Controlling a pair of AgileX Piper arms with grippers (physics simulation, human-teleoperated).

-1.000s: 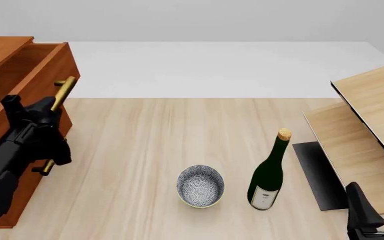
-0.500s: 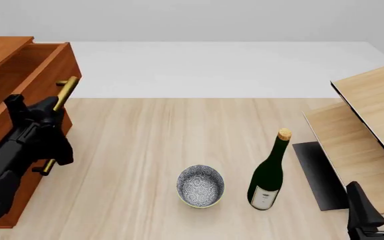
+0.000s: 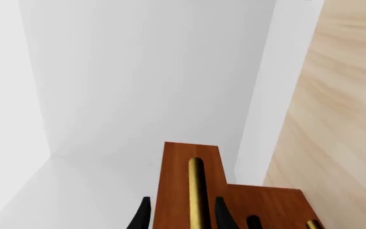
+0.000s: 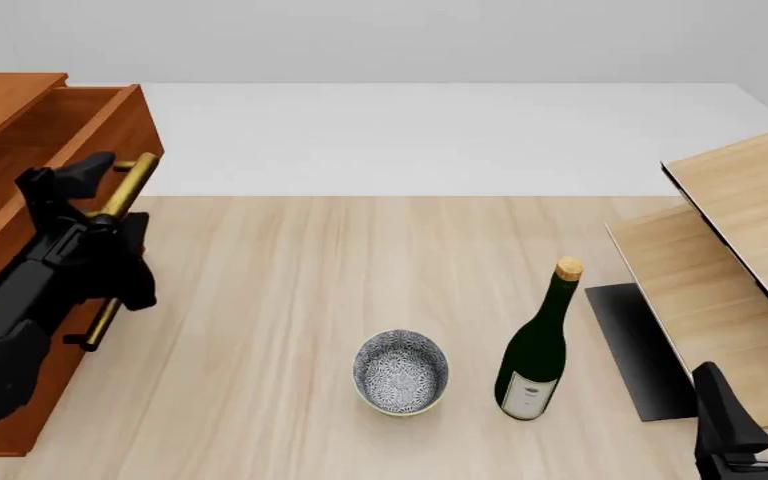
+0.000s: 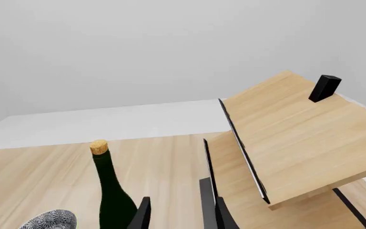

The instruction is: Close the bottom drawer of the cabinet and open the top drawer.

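From the front view I see the cabinet (image 4: 11, 130) at the table's left edge, its top drawer (image 4: 71, 150) pulled out toward the middle of the table; I can see partly inside the drawer from here. My left gripper (image 4: 71, 180) sits at that drawer's brass bar handle (image 4: 128, 185), and the arm covers the lower drawers, so I cannot make out the bottom drawer beyond a second brass bar (image 4: 97, 325) poking out below.

The left wrist view gives what the front can't: the handle runs between the two black fingertips (image 3: 143, 217), with daylight either side, so the fingers are spread around the bar, not clamped.

My right gripper (image 4: 755, 400) is cut off at the lower right corner; in its wrist view the fingertips (image 5: 143, 214) stand apart with nothing between them. That camera looks at the green wine bottle (image 5: 113, 195), the pale wood boards (image 5: 297, 138), and a sliver of the patterned bowl (image 5: 49, 220), which the front view shows to hold nothing.
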